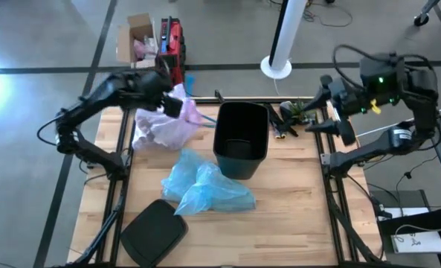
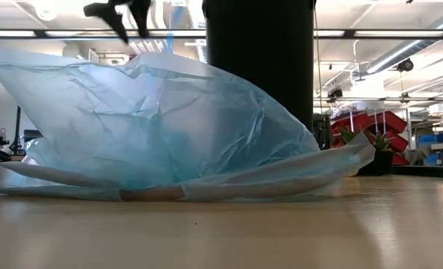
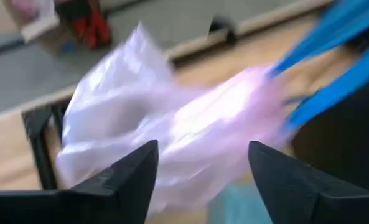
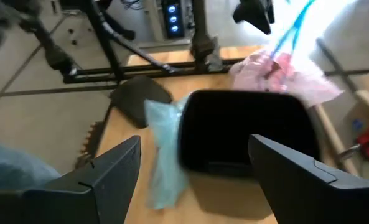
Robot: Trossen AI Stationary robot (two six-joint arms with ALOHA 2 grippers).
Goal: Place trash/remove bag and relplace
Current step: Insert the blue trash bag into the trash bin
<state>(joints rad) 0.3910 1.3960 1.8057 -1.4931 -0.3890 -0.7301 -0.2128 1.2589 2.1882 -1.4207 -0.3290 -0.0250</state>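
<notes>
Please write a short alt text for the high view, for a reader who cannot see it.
The left pincer hovers, open, above a pinkish bag beside an empty black bin. A blue bag lies in front; the right pincer waits, open.

1. Your tabletop (image 1: 294,216) is pale wood planks inside a black frame.
2. A black bin (image 1: 241,138) stands near its middle, towards the far edge.
3. A light blue bag (image 1: 203,184) lies crumpled just in front of the bin, touching its base.
4. A black lid (image 1: 155,232) lies flat at the near left corner.
5. The pinkish bag (image 1: 164,123) rests on the far left part, beside the bin, its blue drawstring (image 1: 202,123) reaching towards the bin.
6. Black and green clutter (image 1: 288,117) sits at the far edge, right of the bin.
</notes>
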